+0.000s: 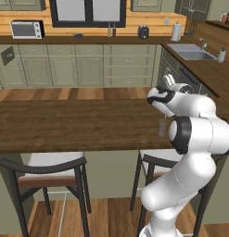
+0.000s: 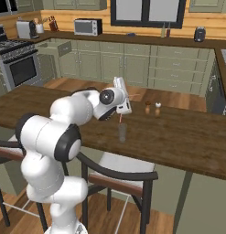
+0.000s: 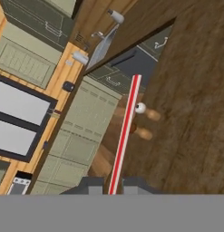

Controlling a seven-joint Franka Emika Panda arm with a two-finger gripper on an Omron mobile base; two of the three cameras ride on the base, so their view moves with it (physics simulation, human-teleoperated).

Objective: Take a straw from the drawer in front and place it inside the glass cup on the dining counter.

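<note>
— Gripper status?

— The gripper [image 3: 114, 189] is clamping the straw [image 3: 125, 132], jaws pinched narrow on it. The straw is pointing sideways from the fingers.

— Position?

— It is hovering over the counter [image 2: 187, 137], just above the cup [image 2: 122, 132]. The straw's tip [image 2: 121, 119] is out to the right, away from the rim.

— Nearby?

— Two small shakers [image 2: 152, 109] are standing beyond the cup.
</note>
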